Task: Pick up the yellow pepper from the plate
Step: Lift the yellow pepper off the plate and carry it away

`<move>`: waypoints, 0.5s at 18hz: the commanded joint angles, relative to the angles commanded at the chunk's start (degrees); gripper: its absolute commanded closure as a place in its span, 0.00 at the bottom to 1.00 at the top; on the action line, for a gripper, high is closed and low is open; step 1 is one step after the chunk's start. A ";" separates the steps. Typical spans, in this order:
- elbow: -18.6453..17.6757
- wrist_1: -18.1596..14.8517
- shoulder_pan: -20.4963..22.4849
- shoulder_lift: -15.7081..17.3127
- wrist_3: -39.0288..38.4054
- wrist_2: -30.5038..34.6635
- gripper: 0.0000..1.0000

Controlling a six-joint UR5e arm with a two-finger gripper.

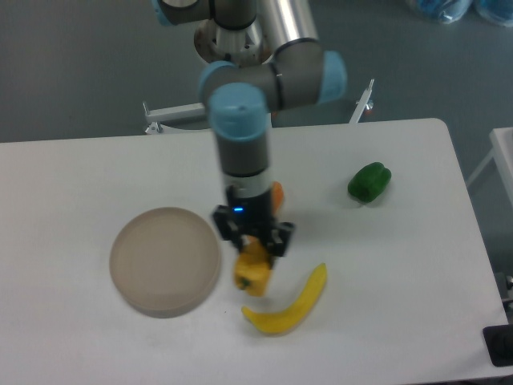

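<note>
**A:** Start on the left. What's on the plate [164, 261]?

**B:** Nothing that I can see. It sits bare on the bench [72, 184], and the yellow pepper [252, 269] is off it, just past its right rim and hanging under the gripper [253, 250].

**A:** Is the hold sound?

**B:** The fingers are pinching the yellow pepper near its top, and most of its body hangs below them. It looks lifted clear of the bench, though from this angle I can't judge the height of the gap.

**A:** So the pick looks done. What matters for the carry?

**B:** I'd say keep the squeeze steady and move smoothly. A lobed, glossy fruit held high up could swing or slip if the arm jerks.

**A:** Anything near its path?

**B:** The banana [290, 305] lies just beside it, lower right. The orange piece [276, 192] is mostly hidden behind the wrist. The green pepper [369, 182] is well apart, far right. If the arm lowers here, it should stay clear of the banana's near end; rising straight first would be safer.
</note>
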 joint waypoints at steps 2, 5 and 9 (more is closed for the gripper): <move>0.26 0.00 2.82 -0.09 5.27 -0.09 0.40; -0.17 -0.09 5.37 -0.26 9.51 0.00 0.40; 0.09 0.00 7.04 -0.70 11.01 0.00 0.40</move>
